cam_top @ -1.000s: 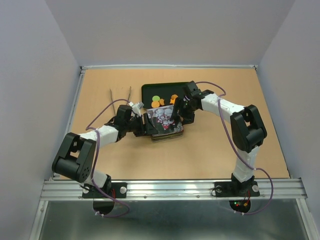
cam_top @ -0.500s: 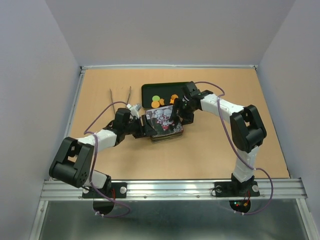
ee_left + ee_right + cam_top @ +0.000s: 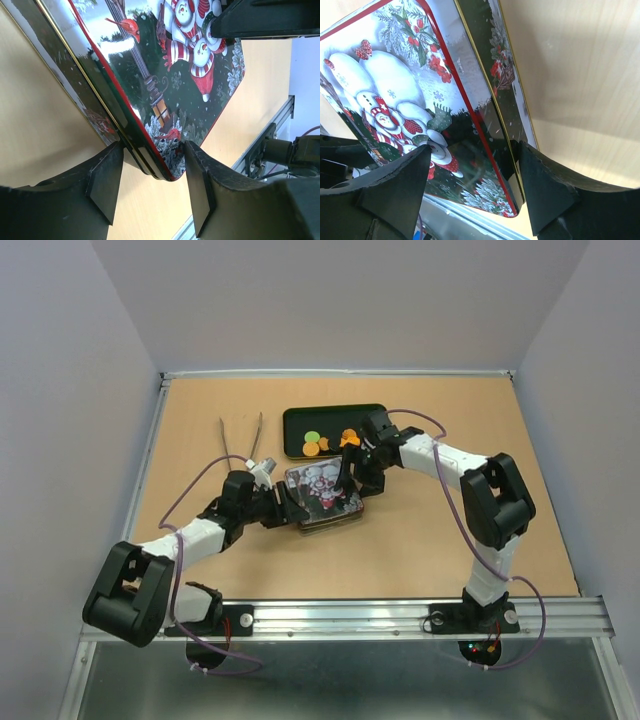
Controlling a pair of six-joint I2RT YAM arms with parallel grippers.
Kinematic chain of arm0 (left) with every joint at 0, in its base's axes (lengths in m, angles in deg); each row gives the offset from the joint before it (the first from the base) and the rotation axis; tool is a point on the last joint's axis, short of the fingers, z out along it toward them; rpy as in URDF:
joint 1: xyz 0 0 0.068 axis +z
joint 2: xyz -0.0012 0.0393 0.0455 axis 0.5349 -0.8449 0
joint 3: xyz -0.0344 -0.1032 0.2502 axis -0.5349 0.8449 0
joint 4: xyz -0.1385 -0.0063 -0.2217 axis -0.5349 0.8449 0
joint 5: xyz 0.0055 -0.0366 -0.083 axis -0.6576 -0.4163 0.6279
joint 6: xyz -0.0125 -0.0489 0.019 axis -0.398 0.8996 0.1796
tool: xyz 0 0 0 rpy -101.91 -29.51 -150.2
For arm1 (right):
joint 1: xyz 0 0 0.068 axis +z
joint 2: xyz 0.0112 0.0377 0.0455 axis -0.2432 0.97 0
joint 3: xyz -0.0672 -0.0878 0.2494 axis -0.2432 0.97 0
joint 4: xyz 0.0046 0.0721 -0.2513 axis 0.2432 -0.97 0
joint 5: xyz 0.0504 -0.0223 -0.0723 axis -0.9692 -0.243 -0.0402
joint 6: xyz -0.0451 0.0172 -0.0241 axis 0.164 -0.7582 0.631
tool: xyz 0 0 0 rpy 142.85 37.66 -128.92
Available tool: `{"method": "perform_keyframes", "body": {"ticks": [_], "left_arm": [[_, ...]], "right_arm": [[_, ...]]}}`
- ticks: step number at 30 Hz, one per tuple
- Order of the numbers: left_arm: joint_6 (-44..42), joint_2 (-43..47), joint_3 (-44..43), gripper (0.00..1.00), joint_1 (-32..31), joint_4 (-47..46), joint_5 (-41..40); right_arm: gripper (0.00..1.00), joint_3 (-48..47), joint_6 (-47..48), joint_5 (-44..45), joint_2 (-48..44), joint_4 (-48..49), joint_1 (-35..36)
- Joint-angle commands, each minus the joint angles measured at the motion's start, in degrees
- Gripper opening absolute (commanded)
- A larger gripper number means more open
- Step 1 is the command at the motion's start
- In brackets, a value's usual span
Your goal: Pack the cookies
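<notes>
top external: left gripper (image 3: 289, 504) and right gripper (image 3: 349, 473) hold tin lid (image 3: 322, 486).

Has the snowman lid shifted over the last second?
Yes. The snowman lid has moved toward the front and slightly left; its far edge, which overlapped the black tray, now sits clear of the tray's near side.

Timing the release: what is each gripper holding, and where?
Both appear to pinch the snowman lid by its rim: left gripper at its left end, right gripper at its right end.
</notes>
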Motion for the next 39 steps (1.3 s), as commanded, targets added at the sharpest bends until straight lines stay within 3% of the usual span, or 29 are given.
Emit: {"method": "perform_keyframes", "body": {"ticks": [1,4,6,7,10,16,19,22,23,28,31,32,35,39], "left_arm": [[-0.9,4.7,-0.4,0.03,-2.1,0.7,1.0],[-1.6,7.0,-1.9,0.34,-2.1,3.9,-0.1],[-2.0,8.0,-2.7,0.44,-2.1,6.4,-1.1],[-2.2,8.7,-3.3,0.66,-2.1,7.2,-1.3],[-2.4,10.2,-4.1,0.99,-2.1,9.0,-2.3],[-2.5,13.6,-6.7,0.99,-2.1,14.3,-4.7],[-3.3,15.3,-10.3,0.99,-2.1,21.1,-8.5],[-4.5,16.7,-13.1,0.91,-2.1,27.4,-11.6],[-5.1,17.1,-14.7,0.83,-2.1,28.6,-11.9],[-6.7,18.0,-17.4,0.64,-2.1,34.0,-11.7],[-7.0,18.5,-18.0,0.48,-2.1,36.2,-11.6],[-6.9,18.7,-18.0,0.37,-2.2,36.7,-11.2],[-6.8,19.2,-17.9,0.19,-2.2,37.1,-10.7],[-6.6,19.2,-17.9,0.01,-2.3,37.1,-10.7]], "right_arm": [[0.75,3.2,-1.3,-1.9,0.6,-2.1,3.9],[0.76,3.2,-1.4,-1.6,0.1,-2.1,3.9],[0.76,3.2,-1.5,-1.4,-0.4,-2.1,3.9],[0.76,3.2,-1.4,-1.2,-0.4,-2.1,3.9],[0.77,3.4,-1.4,-0.8,-1.0,-2.1,4.0],[0.78,3.9,-1.2,-0.2,-1.9,-2.0,3.9],[0.78,3.9,-1.3,0.1,-2.0,-2.0,3.9],[0.78,3.9,-1.2,0.5,-2.5,-2.0,3.9],[0.78,4.0,-1.2,0.6,-2.6,-2.1,3.9],[0.79,4.5,-1.2,1.4,-3.3,-2.0,3.9],[0.79,4.3,-1.2,1.4,-3.2,-2.0,4.0],[0.79,4.1,-1.0,1.3,-3.2,-2.1,4.0],[0.79,3.8,-0.8,1.3,-3.3,-2.1,3.9],[0.8,3.0,-0.4,1.4,-4.0,-2.1,3.9]]}}
